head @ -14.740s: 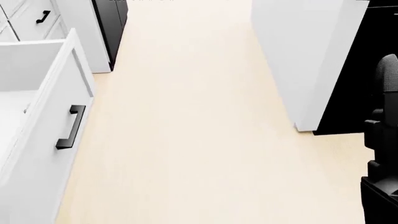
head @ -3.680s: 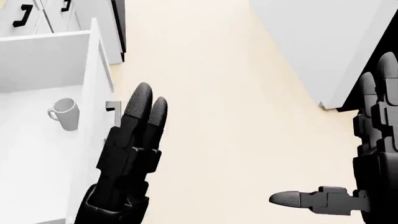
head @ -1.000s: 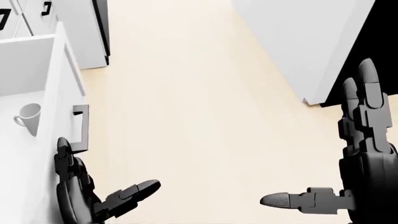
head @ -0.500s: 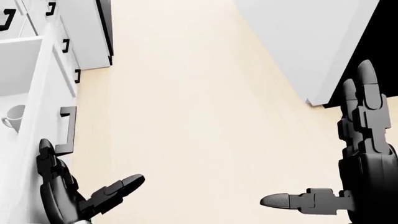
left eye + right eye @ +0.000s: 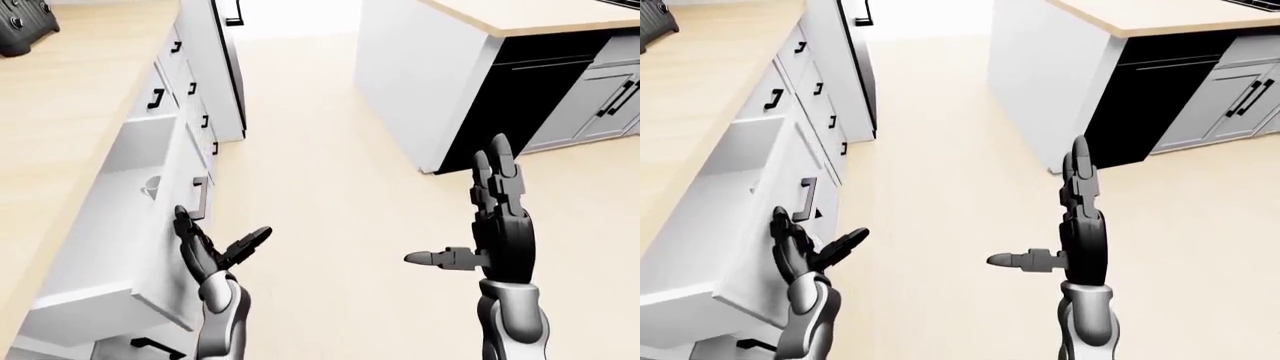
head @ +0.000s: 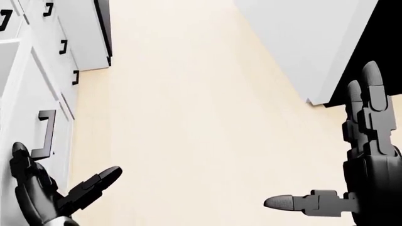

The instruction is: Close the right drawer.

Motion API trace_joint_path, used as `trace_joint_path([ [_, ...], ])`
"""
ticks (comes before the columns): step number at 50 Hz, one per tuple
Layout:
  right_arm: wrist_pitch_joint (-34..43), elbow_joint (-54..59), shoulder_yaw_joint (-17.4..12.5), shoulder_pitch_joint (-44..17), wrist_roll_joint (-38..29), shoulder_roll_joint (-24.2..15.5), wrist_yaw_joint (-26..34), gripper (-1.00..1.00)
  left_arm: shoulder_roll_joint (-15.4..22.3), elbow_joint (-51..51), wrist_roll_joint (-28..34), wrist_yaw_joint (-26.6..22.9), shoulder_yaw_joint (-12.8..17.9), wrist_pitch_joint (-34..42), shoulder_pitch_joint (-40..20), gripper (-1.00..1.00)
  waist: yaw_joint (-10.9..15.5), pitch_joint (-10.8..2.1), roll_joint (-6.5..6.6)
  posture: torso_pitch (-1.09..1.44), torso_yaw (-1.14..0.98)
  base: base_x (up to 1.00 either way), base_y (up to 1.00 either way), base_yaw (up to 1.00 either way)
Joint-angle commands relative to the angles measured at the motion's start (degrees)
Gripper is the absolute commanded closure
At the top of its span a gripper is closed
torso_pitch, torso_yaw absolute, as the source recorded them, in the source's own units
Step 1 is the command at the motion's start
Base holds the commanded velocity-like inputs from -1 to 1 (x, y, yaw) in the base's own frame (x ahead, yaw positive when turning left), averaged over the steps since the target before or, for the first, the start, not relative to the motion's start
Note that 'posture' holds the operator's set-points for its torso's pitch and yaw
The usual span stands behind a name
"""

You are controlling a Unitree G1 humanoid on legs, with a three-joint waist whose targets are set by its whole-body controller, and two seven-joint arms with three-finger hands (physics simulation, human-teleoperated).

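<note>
At the left of the left-eye view a light wood counter (image 5: pixel 70 97) runs along the edge, with a dark appliance (image 5: pixel 22 28) at its top-left corner, too cropped to identify. Below the counter edge, the right drawer (image 5: pixel 120 247) stands partly pulled out from the white cabinet run; a white mug (image 5: pixel 151 187) sits inside it near the drawer front. The black drawer handle (image 5: pixel 200 196) is mounted level along the front panel. The left hand (image 5: pixel 210 251) is open, fingers spread and thumb angled out to the right; its fingers (image 5: pixel 186 229) lie against the drawer front just below the handle, though contact appears likely rather than certain from these angles. Nothing is gripped. Smaller black pulls mark the closed drawers (image 5: pixel 185 82) farther up the cabinet run. The pale floor (image 5: pixel 320 172) fills the centre. The right hand (image 5: pixel 497 232) is raised over the floor, well apart from the drawer, fingers straight and pointing up, thumb extended toward the left, holding nothing. At upper right stands a white kitchen island (image 5: pixel 430 82) with a wood top and a black recess (image 5: pixel 520 105) beside grey cabinet doors (image 5: pixel 590 105).
</note>
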Motion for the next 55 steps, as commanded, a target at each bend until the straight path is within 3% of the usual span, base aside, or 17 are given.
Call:
trace_joint_path([
  [1, -1.5, -2.4, -0.2, -0.9, 0.2, -0.3, -0.1, -1.00, 1.5, -2.6, -0.4, 2.2, 2.8, -2.7, -1.6, -1.00, 0.4, -1.10, 0.02, 0.00, 0.00, 0.00, 0.00, 0.00],
  [27, -1.3, -2.4, 0.3, -0.9, -0.1, -0.2, -0.2, -1.00, 4.2, 2.4, -2.6, 2.5, 5.1, -5.2, -3.5, -1.00, 0.6, -1.37, 0.42, 0.00, 0.00, 0.00, 0.00, 0.00],
  [55, -1.1, -2.0, 0.5, -1.1, -0.4, -0.2, -0.3, -1.00, 8.6, 3.8, -7.5, 1.6, 9.9, -4.9, -3.9, -1.00, 0.6, -1.11, 0.64, 0.00, 0.00, 0.00, 0.00, 0.00],
])
